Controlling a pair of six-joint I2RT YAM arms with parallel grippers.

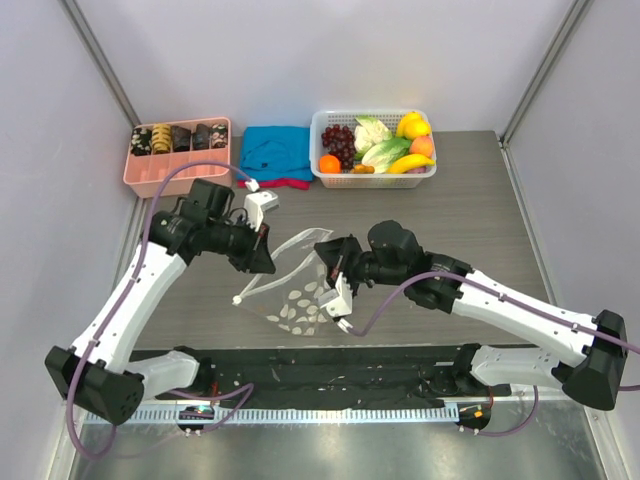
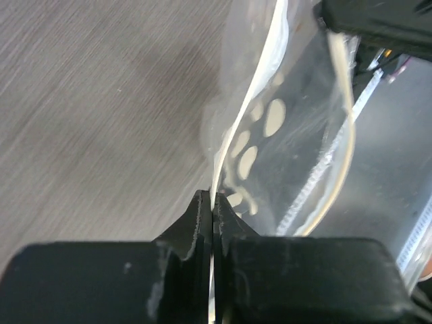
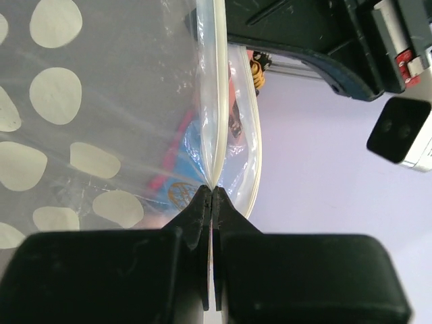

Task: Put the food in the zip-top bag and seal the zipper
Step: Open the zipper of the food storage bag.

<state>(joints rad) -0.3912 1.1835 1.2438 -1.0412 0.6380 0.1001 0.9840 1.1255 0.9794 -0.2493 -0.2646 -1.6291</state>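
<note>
one clear zip-top bag (image 1: 300,290), printed with white oval dots, is held up over the middle of the bench (image 1: 480,215), stretched between the two arms. its zipper (image 3: 214,101) shows as a whitish strip along the mouth edge, and in both wrist views the two sides of the mouth stand a little apart. the left end effector (image 2: 212,202) is pinched tight on one side of the mouth, partway along, thin plastic caught between its dark fingers. the right end effector (image 3: 212,194) is clamped just as tight on the other side, short of its end. the food (image 1: 385,150) sits well apart in a white lattice basket (image 1: 372,182) at the far edge, beside a blue cloth (image 1: 275,150) and a pink tray (image 1: 150,178).
</note>
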